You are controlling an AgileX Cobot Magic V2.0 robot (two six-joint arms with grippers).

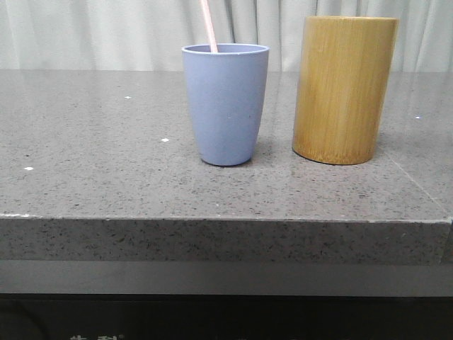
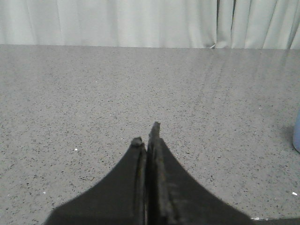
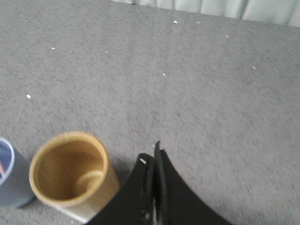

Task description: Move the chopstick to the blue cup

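- Chopstick [image 1: 209,27] stood inside the blue cup [image 1: 226,104] in the front view, its pale pink shaft leaning toward 11 o'clock and running out past the upper edge of the picture; its lower end was hidden by the cup wall.
- The cup stood upright on the grey stone table [image 1: 85,156], with the bamboo cylinder [image 1: 345,88] at its 3 o'clock, close beside it but not touching.
- From the right wrist view the bamboo cylinder [image 3: 70,173] looked empty, and a sliver of the blue cup [image 3: 9,183] sat just beside it.
- The left gripper [image 2: 147,136] hovered over bare table with its fingers pressed together and nothing between them; an edge of the blue cup [image 2: 296,136] showed at 3 o'clock.
- The right gripper [image 3: 151,157] was likewise clenched on nothing, above the table just beside the cylinder.
- Judging from this, the transfer looked complete, with the stick resting in the cup and neither arm holding it.
- As for handling, the stick appeared light, stiff and smooth, so it would likely slip or pivot in a loose pinch; the sensible place to grip would be the exposed shaft above the rim, squarely across its width.
- The cup seemed light too, and a sideways tug on the stick could tip it.
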